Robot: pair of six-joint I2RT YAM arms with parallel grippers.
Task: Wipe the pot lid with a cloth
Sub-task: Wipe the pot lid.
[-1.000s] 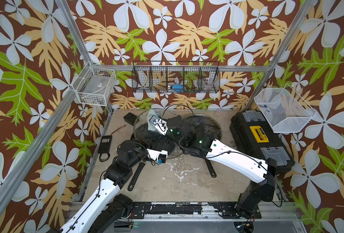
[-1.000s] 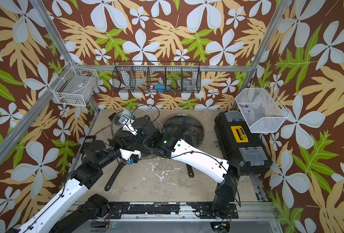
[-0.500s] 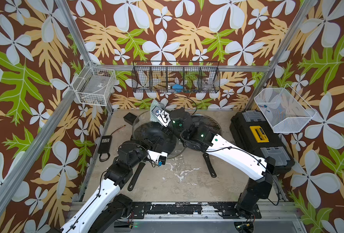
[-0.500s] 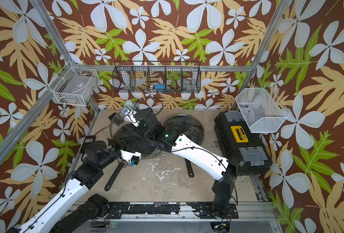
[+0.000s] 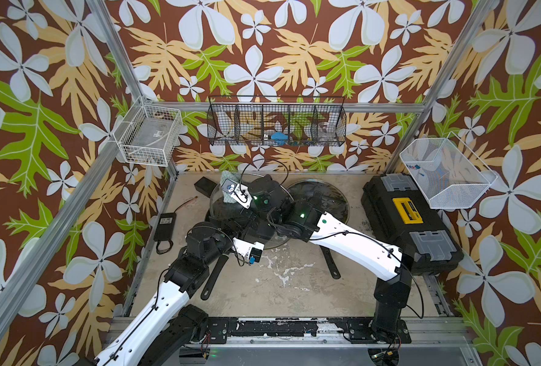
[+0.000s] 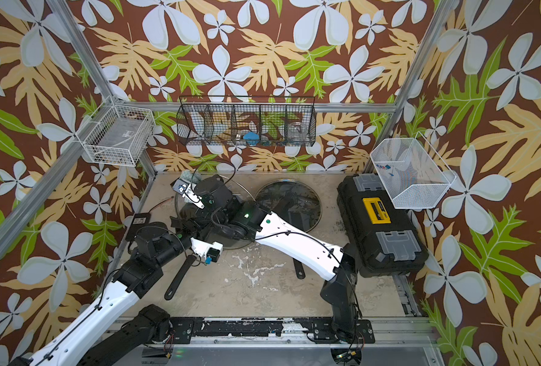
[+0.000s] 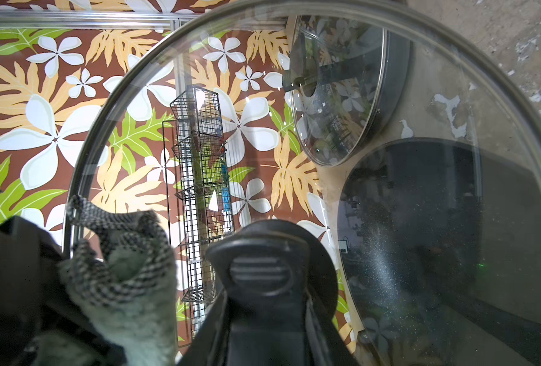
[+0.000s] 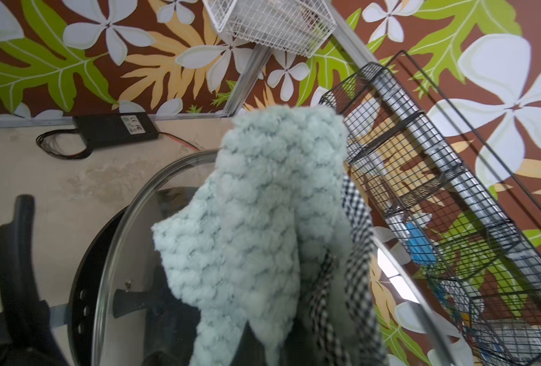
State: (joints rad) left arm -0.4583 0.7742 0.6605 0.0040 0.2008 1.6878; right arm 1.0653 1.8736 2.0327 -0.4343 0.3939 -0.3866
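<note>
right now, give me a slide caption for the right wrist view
Teal cloth in the right jaws fills the frame, against the raised glass pot lid, black wire basket behind.

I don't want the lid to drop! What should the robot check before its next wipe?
1. Left claw shut on the knob: ok.
2. Right claw shut on the cloth: ok.
3. Cloth against the lid near its rim: ok.
4. Lid tilted up off the table: ok.
5. Glass wiped clean all over: cannot tell.
</note>
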